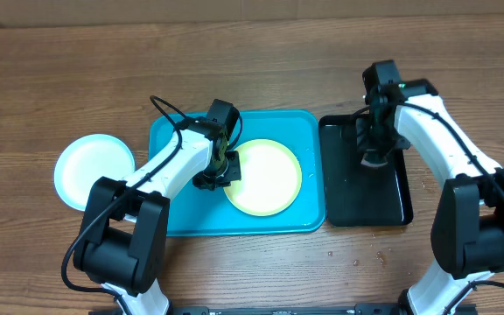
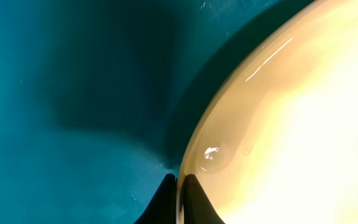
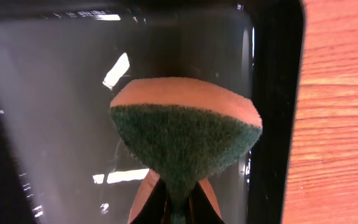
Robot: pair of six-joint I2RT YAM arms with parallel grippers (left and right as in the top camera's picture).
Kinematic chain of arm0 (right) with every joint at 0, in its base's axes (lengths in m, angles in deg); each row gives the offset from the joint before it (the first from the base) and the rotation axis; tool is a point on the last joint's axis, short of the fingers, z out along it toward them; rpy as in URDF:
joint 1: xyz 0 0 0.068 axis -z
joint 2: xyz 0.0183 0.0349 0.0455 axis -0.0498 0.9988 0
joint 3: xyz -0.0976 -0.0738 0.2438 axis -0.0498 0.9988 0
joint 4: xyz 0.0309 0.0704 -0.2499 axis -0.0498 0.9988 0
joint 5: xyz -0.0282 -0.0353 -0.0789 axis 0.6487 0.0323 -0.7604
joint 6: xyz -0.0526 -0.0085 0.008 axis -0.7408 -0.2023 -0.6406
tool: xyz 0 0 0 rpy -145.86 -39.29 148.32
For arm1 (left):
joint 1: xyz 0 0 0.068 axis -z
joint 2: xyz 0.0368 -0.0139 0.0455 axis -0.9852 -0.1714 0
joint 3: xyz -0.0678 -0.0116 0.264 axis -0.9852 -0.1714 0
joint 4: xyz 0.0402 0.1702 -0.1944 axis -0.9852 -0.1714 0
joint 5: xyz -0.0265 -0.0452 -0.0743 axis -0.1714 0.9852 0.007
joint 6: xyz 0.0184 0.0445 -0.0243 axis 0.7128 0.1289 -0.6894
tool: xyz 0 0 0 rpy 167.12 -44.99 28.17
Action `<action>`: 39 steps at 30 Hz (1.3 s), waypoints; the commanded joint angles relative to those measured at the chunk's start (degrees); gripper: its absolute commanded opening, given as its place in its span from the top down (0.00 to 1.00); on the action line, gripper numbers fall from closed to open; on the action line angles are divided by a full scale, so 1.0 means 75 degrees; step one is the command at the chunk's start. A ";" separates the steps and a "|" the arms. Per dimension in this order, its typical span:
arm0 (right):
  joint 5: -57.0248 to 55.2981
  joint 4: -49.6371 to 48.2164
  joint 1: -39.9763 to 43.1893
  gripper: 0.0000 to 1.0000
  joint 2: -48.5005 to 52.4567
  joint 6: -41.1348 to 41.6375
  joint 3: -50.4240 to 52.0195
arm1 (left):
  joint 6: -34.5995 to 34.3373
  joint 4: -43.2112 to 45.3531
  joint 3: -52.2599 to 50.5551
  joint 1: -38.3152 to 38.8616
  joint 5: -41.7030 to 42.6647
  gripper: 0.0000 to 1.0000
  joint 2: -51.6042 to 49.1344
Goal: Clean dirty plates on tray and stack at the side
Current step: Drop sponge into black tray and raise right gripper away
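Observation:
The lime green plate [image 1: 268, 178] lies on the right half of the turquoise tray [image 1: 178, 214]. My left gripper [image 1: 220, 168] is shut on the plate's left rim. In the left wrist view the jaws [image 2: 180, 190] pinch the pale rim of the plate [image 2: 278, 130] over the tray floor [image 2: 67, 93], and a few droplets sit near the rim. A pale plate with a light blue rim [image 1: 94, 168] lies on the table left of the tray; I cannot tell if it is one plate or a stack. My right gripper [image 1: 374, 150] is shut on a green and tan sponge [image 3: 185, 134].
A glossy black tray [image 1: 396, 206] stands right of the turquoise tray, and the sponge hangs over its wet floor [image 3: 48, 99]. Brown wooden table [image 3: 340, 124] surrounds both trays. A black cable [image 1: 169, 109] loops over my left arm.

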 commanded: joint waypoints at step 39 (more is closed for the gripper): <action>-0.0382 0.0991 0.2256 0.00 -0.0122 0.0233 -0.1571 | 0.0087 0.0586 -0.0472 0.0023 -0.0050 0.82 0.0108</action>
